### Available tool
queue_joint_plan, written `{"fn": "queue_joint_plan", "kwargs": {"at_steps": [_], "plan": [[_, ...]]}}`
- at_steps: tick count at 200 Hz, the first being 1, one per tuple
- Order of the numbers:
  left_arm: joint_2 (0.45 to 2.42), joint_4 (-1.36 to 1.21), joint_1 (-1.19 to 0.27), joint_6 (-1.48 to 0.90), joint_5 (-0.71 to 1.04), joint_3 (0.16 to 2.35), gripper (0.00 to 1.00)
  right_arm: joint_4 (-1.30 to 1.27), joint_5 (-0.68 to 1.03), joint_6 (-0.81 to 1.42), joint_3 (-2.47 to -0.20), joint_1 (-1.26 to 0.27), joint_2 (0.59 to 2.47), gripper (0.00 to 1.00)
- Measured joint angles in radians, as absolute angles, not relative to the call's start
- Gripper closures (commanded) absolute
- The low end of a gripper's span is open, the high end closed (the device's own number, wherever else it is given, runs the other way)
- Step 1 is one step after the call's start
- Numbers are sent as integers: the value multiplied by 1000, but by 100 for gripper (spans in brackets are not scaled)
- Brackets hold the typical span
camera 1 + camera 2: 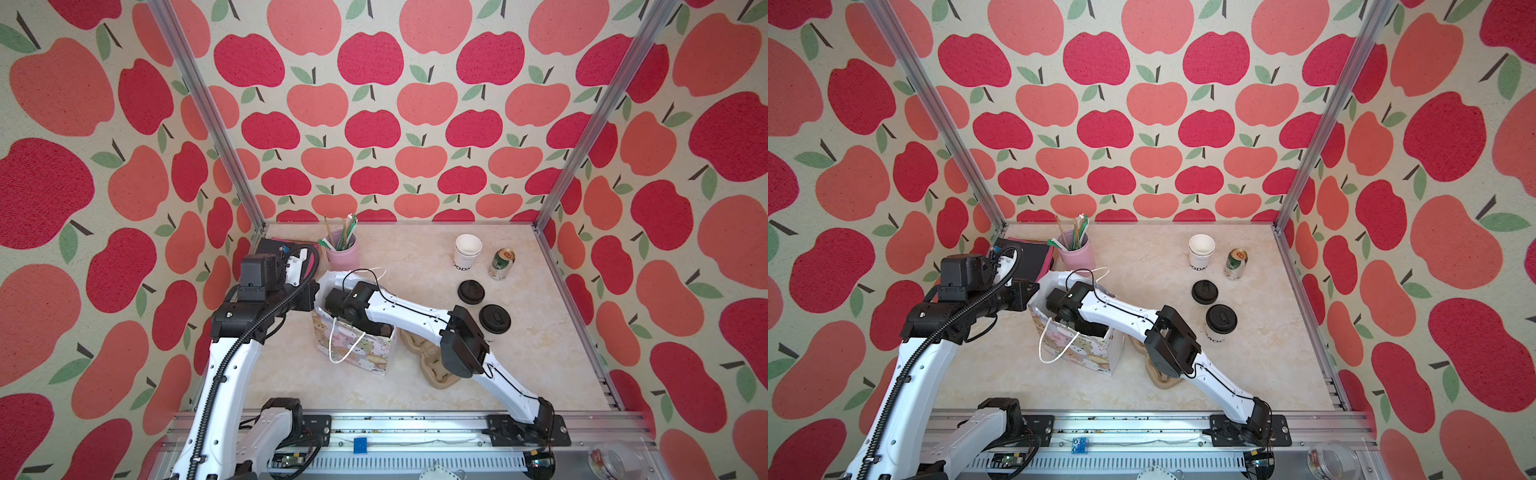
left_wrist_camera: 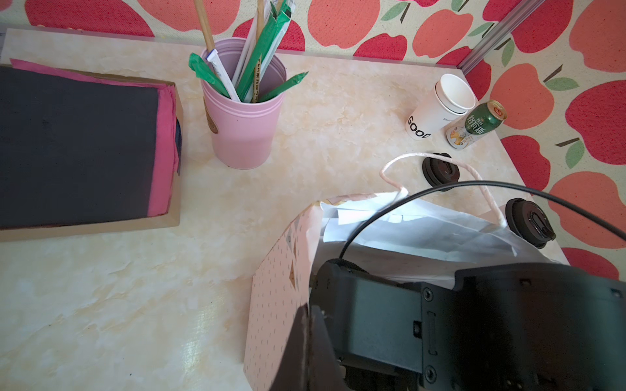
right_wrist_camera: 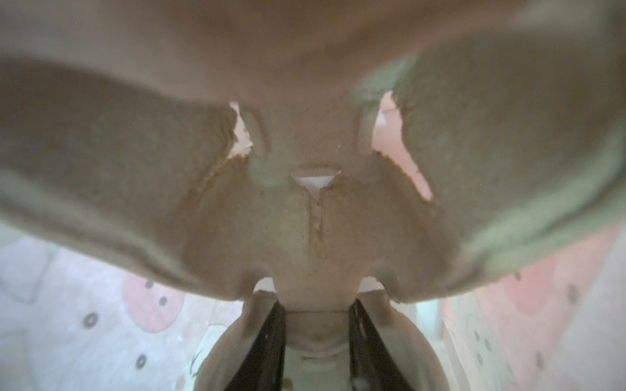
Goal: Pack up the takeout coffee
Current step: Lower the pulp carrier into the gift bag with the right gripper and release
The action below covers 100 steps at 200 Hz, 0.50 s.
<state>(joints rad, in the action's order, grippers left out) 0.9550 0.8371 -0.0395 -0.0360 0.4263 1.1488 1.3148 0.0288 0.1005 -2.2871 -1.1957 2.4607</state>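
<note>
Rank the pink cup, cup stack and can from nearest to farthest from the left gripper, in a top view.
1. pink cup, back left, just behind the left gripper pinching the bag.
2. cup stack, back right.
3. can, right of the stack, farthest.

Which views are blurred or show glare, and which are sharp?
Right wrist view: soft throughout, the pulp carrier fills the frame too close to focus, the bag behind it hazy. Left wrist view: sharp on the pink holder, faint sheen on the table. Both top views: crisp, evenly lit.
</note>
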Motion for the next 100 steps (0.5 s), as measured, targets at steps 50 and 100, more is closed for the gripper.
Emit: {"fn": "queue_joint_plan", "kwargs": {"at_steps": [50,100], "plan": [[946,836,-39,-36,426,1148,100,1327,28,101,-2306,-1196,2461,63],[942,835,-39,-36,426,1143,100,1338,27,101,-2325,-1196,2460,55]]}}
